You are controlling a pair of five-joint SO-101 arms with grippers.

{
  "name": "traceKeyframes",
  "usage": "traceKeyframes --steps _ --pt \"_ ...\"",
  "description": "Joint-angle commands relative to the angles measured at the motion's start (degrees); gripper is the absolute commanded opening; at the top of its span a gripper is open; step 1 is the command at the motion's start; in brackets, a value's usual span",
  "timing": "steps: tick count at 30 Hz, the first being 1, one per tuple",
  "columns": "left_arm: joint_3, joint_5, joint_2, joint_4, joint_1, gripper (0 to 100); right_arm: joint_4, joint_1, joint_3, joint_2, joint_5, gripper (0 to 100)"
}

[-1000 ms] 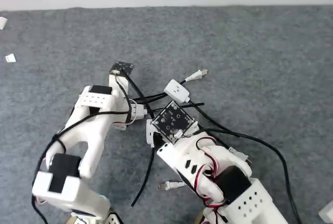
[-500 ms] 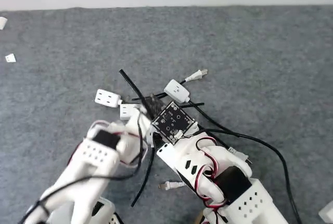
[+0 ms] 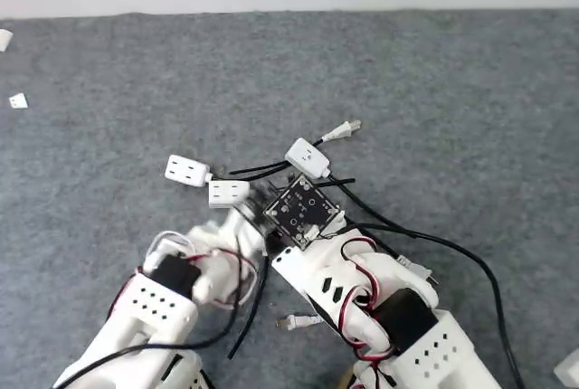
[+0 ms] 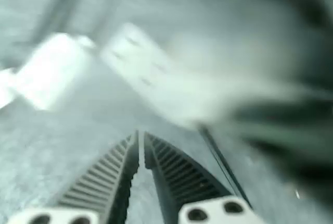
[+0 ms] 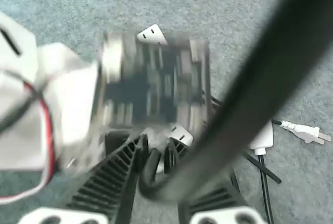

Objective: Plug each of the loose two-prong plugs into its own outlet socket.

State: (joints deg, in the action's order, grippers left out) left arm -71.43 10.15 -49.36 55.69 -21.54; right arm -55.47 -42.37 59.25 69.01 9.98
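Observation:
Four white outlet sockets lie on the grey carpet: one [image 3: 188,170] at the left, one [image 3: 228,193] beside it, one [image 3: 308,158] farther right, one below my right gripper. A loose two-prong plug [image 3: 342,129] lies beyond the right socket, another [image 3: 294,321] near the front, a third [image 3: 412,268] by the right arm. My left gripper [image 4: 141,136] is shut and holds nothing, its tips just short of two blurred sockets [image 4: 136,60]. My right gripper [image 5: 155,148] is shut on a thick black cable [image 5: 270,67], with the left arm's wrist [image 5: 151,86] right in front of it.
Black cables [image 3: 425,240] cross the carpet between the sockets and trail off to the front right. Two small white scraps [image 3: 17,100] lie at the far left edge. The far carpet is bare, up to a pale wall.
The left arm has pulled back from over the sockets toward the front, uncovering the two left sockets. The right arm has kept still.

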Motion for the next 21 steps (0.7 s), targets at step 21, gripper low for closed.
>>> traceKeyframes --steps 21 --pt "-6.55 -16.88 -1.05 -27.43 30.86 1 18.59 5.14 -8.35 -31.43 -7.74 0.8"
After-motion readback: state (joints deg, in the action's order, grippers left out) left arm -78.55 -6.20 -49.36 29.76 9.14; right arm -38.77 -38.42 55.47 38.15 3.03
